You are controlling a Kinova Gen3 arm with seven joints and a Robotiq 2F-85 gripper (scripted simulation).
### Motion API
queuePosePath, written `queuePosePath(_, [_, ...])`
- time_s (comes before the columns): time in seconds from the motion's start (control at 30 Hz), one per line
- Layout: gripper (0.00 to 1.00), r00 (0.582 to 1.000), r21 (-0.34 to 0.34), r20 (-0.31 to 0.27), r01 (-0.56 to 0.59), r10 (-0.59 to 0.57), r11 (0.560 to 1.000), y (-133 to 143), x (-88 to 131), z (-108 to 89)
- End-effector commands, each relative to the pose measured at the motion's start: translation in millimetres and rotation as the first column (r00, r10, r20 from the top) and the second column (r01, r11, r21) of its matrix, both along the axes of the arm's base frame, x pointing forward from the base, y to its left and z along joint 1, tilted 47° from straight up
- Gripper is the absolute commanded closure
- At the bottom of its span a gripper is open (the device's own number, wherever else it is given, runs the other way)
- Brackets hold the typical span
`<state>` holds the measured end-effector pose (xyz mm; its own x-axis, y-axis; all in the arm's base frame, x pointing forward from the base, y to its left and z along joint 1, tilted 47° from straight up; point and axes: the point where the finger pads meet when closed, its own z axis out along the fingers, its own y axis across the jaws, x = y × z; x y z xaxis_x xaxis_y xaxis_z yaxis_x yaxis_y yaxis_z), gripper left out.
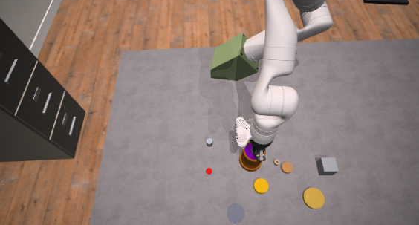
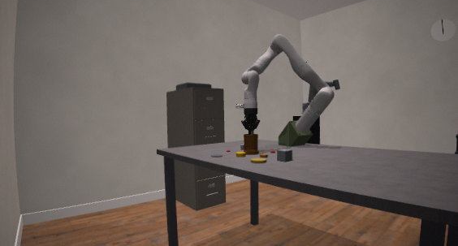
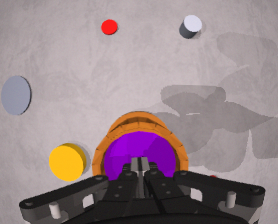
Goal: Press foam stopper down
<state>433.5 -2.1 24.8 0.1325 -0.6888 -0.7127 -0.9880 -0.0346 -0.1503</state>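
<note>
An orange-brown jar [image 1: 249, 161] stands upright on the grey table; it also shows in the side view [image 2: 251, 144] and in the wrist view [image 3: 140, 145]. A purple foam stopper [image 1: 249, 152] fills its mouth, and it shows in the wrist view [image 3: 138, 156] too. My gripper [image 1: 258, 154] is shut with nothing between its fingers. It points straight down over the jar, fingertips at the stopper's top in the side view [image 2: 250, 131] and over the stopper's near part in the wrist view [image 3: 144, 171]. I cannot tell how far the stopper sits below the rim.
Around the jar lie flat discs: yellow [image 1: 261, 186], larger yellow [image 1: 313, 197], grey [image 1: 235, 213], tan [image 1: 287, 167], a small ring [image 1: 276, 162], a red dot [image 1: 209, 171] and a small grey knob [image 1: 209, 141]. A grey cube [image 1: 327, 165] stands right. A green block [image 1: 234, 59] is at the arm's base.
</note>
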Motion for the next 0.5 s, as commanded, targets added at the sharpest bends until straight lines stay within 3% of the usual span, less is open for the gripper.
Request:
queuePosePath(0.0, [1.0,1.0,0.0,-0.004,0.001,-0.001,1.0,2.8,-0.7,-4.4])
queuePosePath(0.47, [1.0,1.0,0.0,-0.004,0.001,-0.001,1.0,3.9,-0.5,-5.6])
